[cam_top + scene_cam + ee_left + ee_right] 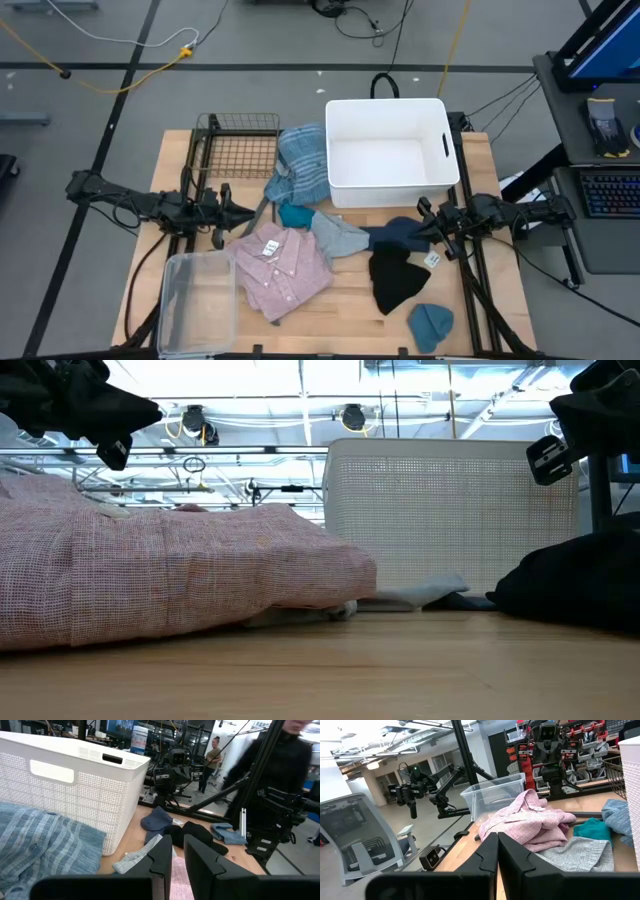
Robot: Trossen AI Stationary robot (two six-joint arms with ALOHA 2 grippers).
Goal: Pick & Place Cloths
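Cloths lie scattered across the middle of the wooden table [180, 150], none of them in either gripper. Nearest the front edge sits a small blue beanie [431, 325], and just behind it a black beanie [396, 279]. To their left the pink button shirt [282, 268] is spread flat, its edge beside a clear plastic bin [196, 303] at the front left corner. Behind the pink shirt, toward the table's centre, a teal piece [296, 215] touches a grey-blue piece [338, 236], and a navy piece [400, 233] lies to the right of that, close to the right gripper. Farther back, the blue-plaid shirt [303, 165] is bunched against the left wall of the white tub [385, 108], partly draped over a grey hanger bar [262, 213]. A wire rack [240, 145] stands at the back left.

The left gripper [244, 213] hovers above the table at the left, over the pink shirt's far edge, its fingers [162, 860] nearly together with a thin gap and nothing between them. The right gripper [424, 215] hovers at the right beside the navy piece, its fingers [487, 854] pressed together and empty.

People stand in the room beyond the table.
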